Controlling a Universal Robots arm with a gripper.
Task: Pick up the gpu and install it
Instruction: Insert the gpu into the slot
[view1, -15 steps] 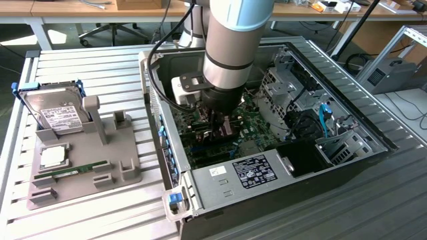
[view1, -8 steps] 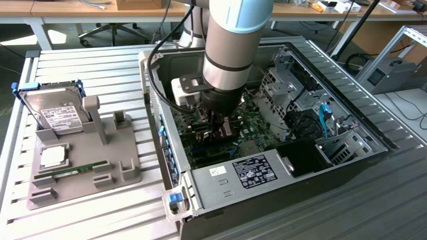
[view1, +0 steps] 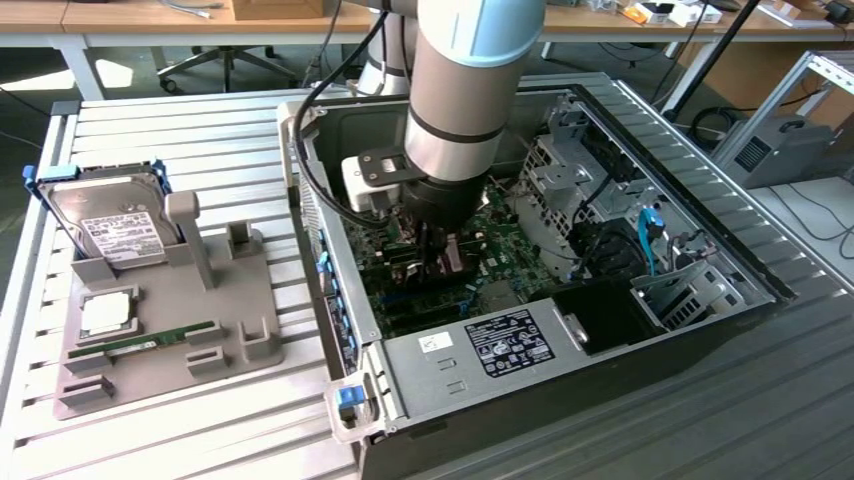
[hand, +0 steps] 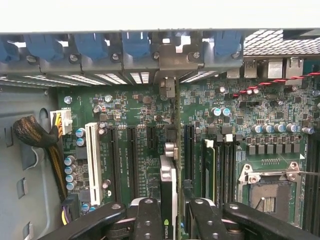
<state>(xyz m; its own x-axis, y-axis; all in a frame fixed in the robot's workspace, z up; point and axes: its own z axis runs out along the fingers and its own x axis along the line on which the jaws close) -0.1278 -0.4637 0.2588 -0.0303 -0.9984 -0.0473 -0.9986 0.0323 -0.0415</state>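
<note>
Right now I have the end effector (hand: 172, 220) down inside the open computer case (view1: 694, 240), its two black fingers (hand: 149, 220) closed partway on the gpu (hand: 171, 187), which I see edge-on between them in the wrist view: a thin card standing upright, with its metal end bracket (hand: 167, 67) reaching toward the rear wall of the case where the blue slot clips (hand: 135, 47) sit. In the exterior view the arm (view1: 467, 90) blocks most of the card, so I judge the grip from the wrist camera. The card hangs over the green motherboard (hand: 135, 110), roughly in line with one of the long black slots (hand: 189, 150) running beside the white slot (hand: 92, 162); I cannot tell whether its bottom edge is touching the slot or just above it. So I read this as the install step, with the pickup done. Pressing it home calls for the card staying square to the slot and the bracket meeting its opening at the rear wall. On the counter (view1: 174, 120) the grey holder (view1: 174, 340) carries the hard drive (view1: 114, 225).
</note>
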